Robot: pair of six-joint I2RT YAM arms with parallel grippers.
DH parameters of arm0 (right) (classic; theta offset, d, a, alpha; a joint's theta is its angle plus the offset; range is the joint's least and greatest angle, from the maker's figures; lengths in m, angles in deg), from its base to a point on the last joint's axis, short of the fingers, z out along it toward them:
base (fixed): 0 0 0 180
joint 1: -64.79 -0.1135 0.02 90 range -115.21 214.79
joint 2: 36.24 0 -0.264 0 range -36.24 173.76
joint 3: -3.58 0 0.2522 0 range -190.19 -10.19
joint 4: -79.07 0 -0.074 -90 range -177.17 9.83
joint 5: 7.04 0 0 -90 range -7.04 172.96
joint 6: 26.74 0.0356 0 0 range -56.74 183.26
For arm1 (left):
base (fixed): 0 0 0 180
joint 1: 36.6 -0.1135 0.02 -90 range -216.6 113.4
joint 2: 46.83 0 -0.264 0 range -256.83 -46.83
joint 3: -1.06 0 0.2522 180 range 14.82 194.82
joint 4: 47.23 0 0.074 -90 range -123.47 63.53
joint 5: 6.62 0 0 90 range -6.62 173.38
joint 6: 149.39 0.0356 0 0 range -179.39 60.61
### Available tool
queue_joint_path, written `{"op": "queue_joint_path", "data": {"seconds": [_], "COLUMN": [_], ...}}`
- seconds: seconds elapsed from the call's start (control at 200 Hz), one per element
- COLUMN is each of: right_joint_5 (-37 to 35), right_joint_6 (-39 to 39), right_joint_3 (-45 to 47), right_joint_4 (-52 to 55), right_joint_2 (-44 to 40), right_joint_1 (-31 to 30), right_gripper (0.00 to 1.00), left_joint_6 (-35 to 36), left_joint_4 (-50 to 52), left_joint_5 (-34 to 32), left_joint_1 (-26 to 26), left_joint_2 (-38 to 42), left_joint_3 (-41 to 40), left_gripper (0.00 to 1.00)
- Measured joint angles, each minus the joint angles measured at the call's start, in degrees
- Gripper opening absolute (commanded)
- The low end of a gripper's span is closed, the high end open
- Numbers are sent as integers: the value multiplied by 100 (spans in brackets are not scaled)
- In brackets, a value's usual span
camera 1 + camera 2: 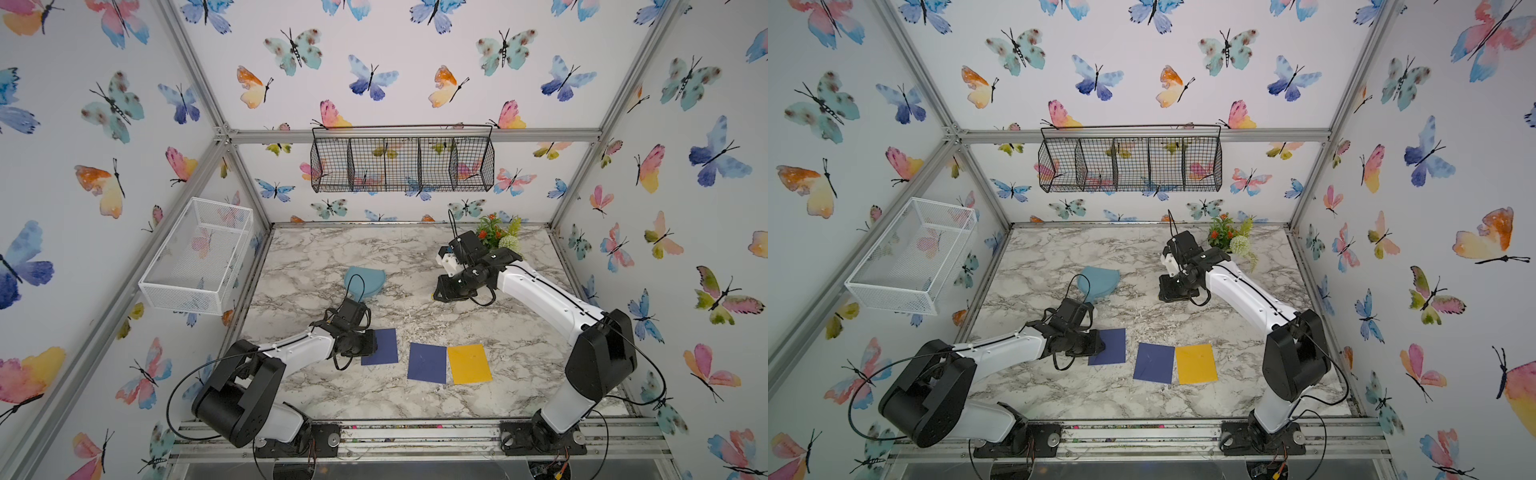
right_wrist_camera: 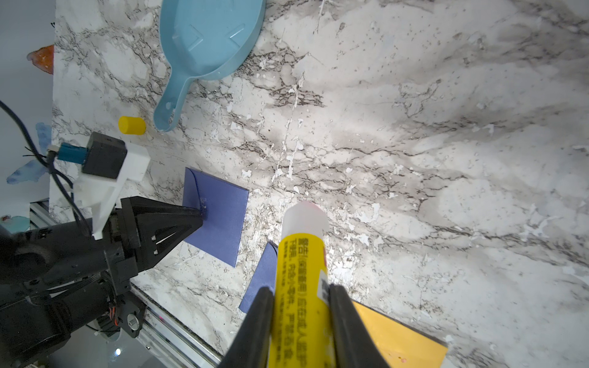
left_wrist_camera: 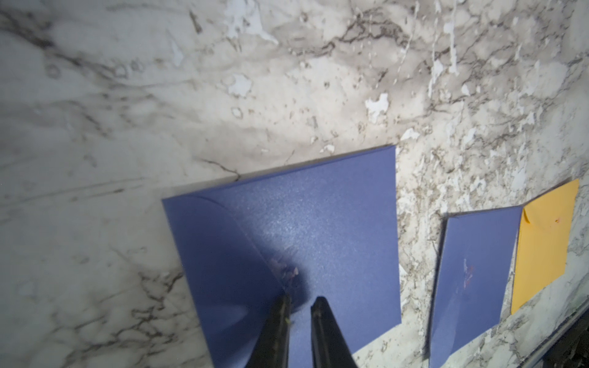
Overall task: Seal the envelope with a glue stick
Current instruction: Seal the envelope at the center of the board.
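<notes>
While the right pincer [image 2: 301, 288] is clamping the glue stick [image 2: 299, 255] round its yellow barrel, the stick is being held over the worktop [image 1: 415, 266]. It is uncapped, with its white end poking out past the fingertips. Its long axis is running in line with the fingers.

Left pincer [image 3: 301, 300] is resting on the leftmost blue envelope [image 3: 318, 216], fingers narrowly apart, one touching the point of the curved flap [image 3: 223, 255]. Cannot tell whether the flap is being pinched or merely pressed.

Key relation: that envelope is lying well apart from the stick, over toward the left arm [image 1: 291, 345] and the front edge. Left arm is sitting nearer the envelope, and right arm [image 1: 540, 299] is holding the glue. The coming move is likely calling for the right arm to bring the white end across to the flap.

Count:
- Three envelopes: the leftmost blue envelope, plus a second blue envelope [image 1: 427, 362] lying edge to edge with a yellow envelope [image 1: 469, 363].
- One glue stick.
- One yellow cap [image 2: 131, 125], lying just beside the handle of one blue scoop [image 2: 207, 38].
</notes>
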Motion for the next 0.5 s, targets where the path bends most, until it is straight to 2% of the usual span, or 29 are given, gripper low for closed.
{"op": "queue_joint_path", "data": {"seconds": [0.245, 0.501], "right_joint_5": [2, 13], "right_joint_6": [-2, -2], "right_joint_3": [0, 0], "right_joint_4": [13, 15], "right_joint_2": [0, 0], "right_joint_1": [0, 0], "right_gripper": [2, 2], "left_joint_6": [94, 208], "left_joint_4": [592, 774], "left_joint_5": [-214, -378], "left_joint_1": [0, 20], "left_joint_2": [295, 358], "left_joint_3": [553, 656], "left_gripper": [19, 12]}}
